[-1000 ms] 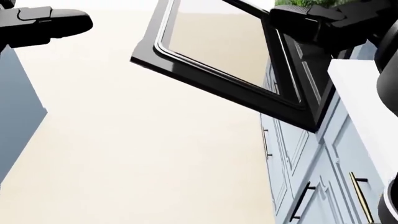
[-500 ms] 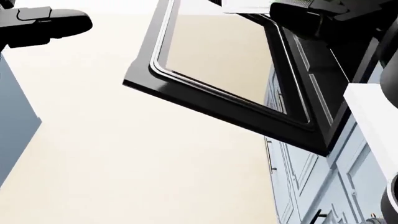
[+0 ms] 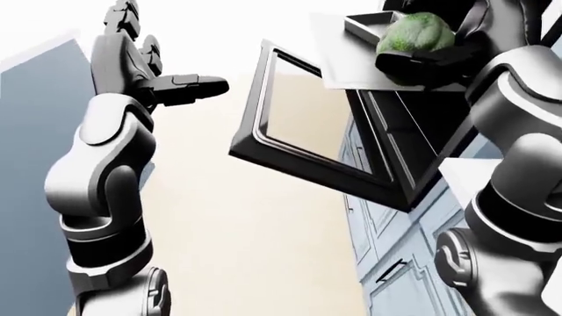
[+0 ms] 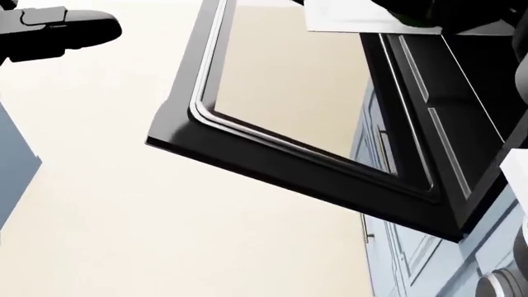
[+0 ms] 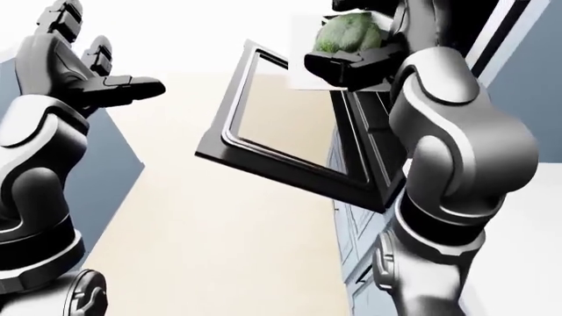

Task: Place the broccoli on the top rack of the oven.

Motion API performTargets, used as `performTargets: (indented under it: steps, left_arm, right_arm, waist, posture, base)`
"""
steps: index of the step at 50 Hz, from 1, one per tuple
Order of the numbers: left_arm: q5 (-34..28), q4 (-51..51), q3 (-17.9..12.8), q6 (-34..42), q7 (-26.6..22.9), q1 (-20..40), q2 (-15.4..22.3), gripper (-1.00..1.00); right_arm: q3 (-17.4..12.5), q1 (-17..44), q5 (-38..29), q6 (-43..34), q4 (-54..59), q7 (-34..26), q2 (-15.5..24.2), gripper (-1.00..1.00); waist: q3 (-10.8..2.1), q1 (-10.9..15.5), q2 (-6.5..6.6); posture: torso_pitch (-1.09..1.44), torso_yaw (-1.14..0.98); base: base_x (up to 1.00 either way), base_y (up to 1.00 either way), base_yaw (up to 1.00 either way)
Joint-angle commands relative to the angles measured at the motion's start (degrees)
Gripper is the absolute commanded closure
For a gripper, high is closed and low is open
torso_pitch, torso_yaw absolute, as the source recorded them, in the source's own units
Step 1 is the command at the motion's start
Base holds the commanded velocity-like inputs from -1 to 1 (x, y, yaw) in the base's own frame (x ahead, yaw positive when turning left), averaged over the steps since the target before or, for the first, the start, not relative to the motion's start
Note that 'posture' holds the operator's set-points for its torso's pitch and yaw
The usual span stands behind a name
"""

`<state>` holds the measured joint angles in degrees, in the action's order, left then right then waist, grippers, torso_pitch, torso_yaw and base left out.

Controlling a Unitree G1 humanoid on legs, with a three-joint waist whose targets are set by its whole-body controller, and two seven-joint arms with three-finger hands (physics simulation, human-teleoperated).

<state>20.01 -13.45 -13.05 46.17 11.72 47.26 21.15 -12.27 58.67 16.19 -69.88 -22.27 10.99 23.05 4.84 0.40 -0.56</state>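
The green broccoli [image 3: 413, 33] is held in my right hand [image 3: 430, 56], whose dark fingers close under and round it, at the top of the left-eye view. It also shows in the right-eye view [image 5: 347, 31]. The hand holds it over a pale tray or rack [image 3: 342, 59] that sticks out above the open black oven door [image 3: 308, 151]. The door hangs open with its glass pane toward me; it fills the head view [image 4: 280, 142]. My left hand [image 3: 180, 89] is open and empty, raised at the upper left, well apart from the oven.
Pale blue cabinet fronts [image 3: 395, 263] with dark handles run below the oven at the lower right. A beige floor [image 3: 246, 250] spreads under the door. A blue-grey panel [image 3: 31, 118] stands at the left edge.
The whole picture has shifted: the oven door looms larger and lower in the head view, so the camera has moved. My right hand still shows, cut off, at the top right of the head view.
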Motion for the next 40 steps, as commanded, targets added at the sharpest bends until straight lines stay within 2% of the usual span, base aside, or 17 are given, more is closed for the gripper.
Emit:
performTargets:
  steps: [1, 2, 3, 4, 7, 10, 12, 14, 17, 24, 26, 28, 29, 31, 33, 37, 40]
  left_arm:
    - [0.2, -1.3, -0.1, -1.3, -0.2, 1.5, 0.3, -1.00]
    - [0.2, -1.3, -0.1, -1.3, -0.2, 1.4, 0.3, -1.00]
    - [0.2, -1.4, -0.1, -1.3, -0.2, 1.4, 0.3, -1.00]
    - [0.2, -1.3, -0.1, -1.3, -0.2, 1.3, 0.3, -1.00]
    - [0.3, -1.4, -0.1, -1.2, -0.1, 1.4, 0.3, -1.00]
    - [0.2, -1.2, -0.1, -1.4, -0.2, 1.4, 0.3, -1.00]
    - [0.2, -1.1, -0.1, -1.5, -0.2, 1.4, 0.3, -1.00]
    - [0.2, -0.9, -0.1, -1.6, -0.2, 1.5, 0.3, -1.00]
    - [0.2, -1.0, -0.1, -1.6, -0.2, 1.5, 0.3, -1.00]
    - [0.2, -0.8, -0.1, -1.7, -0.3, 1.5, 0.4, -1.00]
    - [0.3, -0.9, -0.2, -1.5, -0.2, 1.5, 0.5, -1.00]
    - [0.4, -1.3, -0.2, -1.2, -0.1, 1.5, 0.5, -1.00]
    - [0.4, -1.3, -0.2, -1.3, -0.1, 1.5, 0.5, -1.00]
    - [0.5, -1.4, -0.2, -1.2, -0.1, 1.4, 0.5, -1.00]
    - [0.3, -1.1, -0.1, -1.6, -0.2, 1.4, 0.4, -1.00]
    - [0.2, -0.9, 0.0, -1.8, -0.2, 1.3, 0.4, -1.00]
    - [0.2, -0.9, -0.1, -1.7, -0.2, 1.4, 0.4, -1.00]
  right_arm:
    - [-1.1, 1.9, -0.5, 1.5, -1.3, 0.6, 0.9, 1.00]
    - [-1.0, 1.7, -0.5, 1.7, -1.2, 0.5, 0.9, 1.00]
    - [-1.1, 1.8, -0.4, 1.5, -1.3, 0.5, 1.0, 1.00]
    - [-1.0, 1.8, -0.4, 1.7, -1.0, 0.5, 1.0, 1.00]
    - [-1.0, 2.4, -0.4, 1.5, -0.7, 0.5, 1.2, 1.00]
    - [-0.9, 2.5, -0.3, 1.4, -0.5, 0.5, 1.3, 1.00]
    - [-0.9, 2.9, -0.3, 1.3, -0.3, 0.5, 1.3, 1.00]
    - [-0.9, 2.8, -0.4, 1.8, 0.3, 0.3, 1.5, 1.00]
    - [-1.1, 3.0, -0.3, 1.6, 0.5, 0.4, 1.6, 1.00]
    - [-1.5, 2.6, -0.4, 3.7, 2.8, 0.2, 2.3, 1.00]
    - [-1.5, 2.6, -0.4, 4.1, 3.4, 0.2, 2.5, 1.00]
    - [-1.5, 2.7, -0.3, 3.9, 3.2, 0.3, 2.5, 1.00]
    - [-1.5, 2.6, -0.3, 3.9, 3.2, 0.3, 2.6, 1.00]
    - [-1.7, 2.5, -0.2, 4.2, 3.5, 0.3, 2.7, 1.00]
    - [-1.8, 2.4, -0.1, 4.6, 3.9, 0.3, 3.0, 1.00]
    - [-1.9, 2.5, 0.0, 5.1, 4.6, 0.4, 3.4, 1.00]
    - [-2.0, 2.6, 0.1, 5.4, 5.1, 0.5, 3.6, 1.00]
  waist:
    - [-1.81, -0.1, -0.83]
    - [-2.29, 0.7, -1.13]
    - [-1.94, 0.5, -0.16]
    - [-4.02, 0.4, -0.13]
    - [-3.42, -0.2, -0.30]
    - [-3.50, -0.4, 0.62]
    - [-2.89, -0.7, 2.34]
    - [-3.18, -0.9, 5.66]
    - [-3.02, -0.9, 4.80]
    - [-3.16, -0.1, 1.35]
    - [-3.18, 0.3, -0.34]
    - [-3.91, 0.7, -3.42]
    - [-3.70, 0.6, -2.52]
    - [-3.17, 0.4, -2.79]
    - [-3.37, 0.0, -1.84]
    - [-2.48, -0.5, 0.83]
    - [-3.33, -1.0, 4.16]
  posture:
    - [0.00, 0.00]
    - [0.00, 0.00]
    - [0.00, 0.00]
    - [0.00, 0.00]
    - [0.00, 0.00]
    - [0.00, 0.00]
    - [0.00, 0.00]
    - [0.00, 0.00]
    - [0.00, 0.00]
    - [0.00, 0.00]
    - [0.00, 0.00]
    - [0.00, 0.00]
    - [0.00, 0.00]
    - [0.00, 0.00]
    - [0.00, 0.00]
    - [0.00, 0.00]
    - [0.00, 0.00]
  base:
    - [0.00, 0.00, 0.00]
    - [0.00, 0.00, 0.00]
    - [0.02, 0.00, 0.00]
    - [0.08, 0.00, 0.00]
    - [0.14, 0.00, 0.00]
    - [0.17, 0.00, 0.00]
    - [0.18, 0.00, 0.00]
    - [0.19, 0.00, 0.00]
    - [0.20, 0.00, 0.00]
    - [0.22, 0.00, 0.00]
    - [0.25, 0.00, 0.00]
    - [0.25, -0.01, 0.00]
    - [0.25, -0.04, 0.00]
    - [0.24, -0.05, 0.00]
    - [0.25, -0.09, 0.00]
    - [0.25, -0.10, 0.00]
    - [0.24, -0.07, 0.00]
